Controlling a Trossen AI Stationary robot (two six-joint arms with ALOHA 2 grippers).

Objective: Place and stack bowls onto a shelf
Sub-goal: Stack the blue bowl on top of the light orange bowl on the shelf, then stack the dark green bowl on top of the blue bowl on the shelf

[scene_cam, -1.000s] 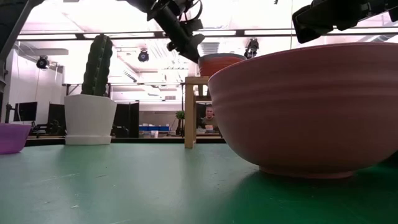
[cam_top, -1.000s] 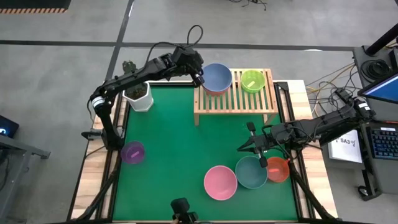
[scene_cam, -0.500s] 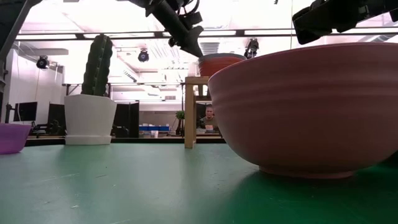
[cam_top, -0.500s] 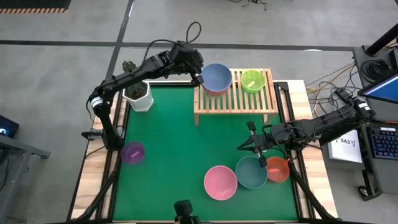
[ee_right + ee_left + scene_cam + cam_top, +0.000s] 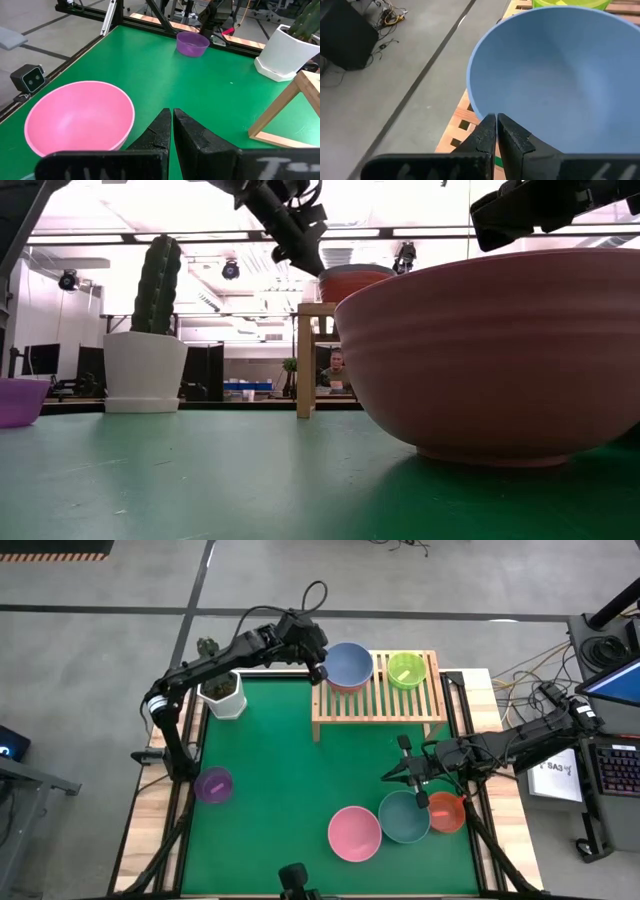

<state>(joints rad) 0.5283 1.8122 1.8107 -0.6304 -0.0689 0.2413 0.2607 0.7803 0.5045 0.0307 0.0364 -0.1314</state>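
On the light-wood shelf (image 5: 378, 700) a blue bowl (image 5: 350, 663) sits nested in a red-pink bowl (image 5: 355, 280) at the left end. A yellow-green bowl (image 5: 406, 669) stands on the slats at the right end. My left gripper (image 5: 496, 117) is shut, its tips at the blue bowl's left rim. My right gripper (image 5: 171, 112) is shut and hovers over the green mat between the shelf and the pink bowl (image 5: 354, 833). The teal bowl (image 5: 403, 817) and the red-orange bowl (image 5: 447, 812) rest on the mat beside the pink one. A purple bowl (image 5: 213, 784) sits at the left edge. My left gripper comes slanting down from the table's left, its shut fingertips (image 5: 490, 125) at the blue bowl's rim (image 5: 476, 107) on the bowl's left side. I cannot tell whether they touch the rim. The bowl stays nested on the shelf.
A white cactus pot (image 5: 225, 692) stands at the far left corner, under the left arm. The middle of the green mat (image 5: 280, 760) is free room. A person shows in the room behind the shelf's legs in the low view.
My left gripper has tipped a little and shifted slightly beside the blue bowl's rim. The bowls and my right arm have stayed where they were.
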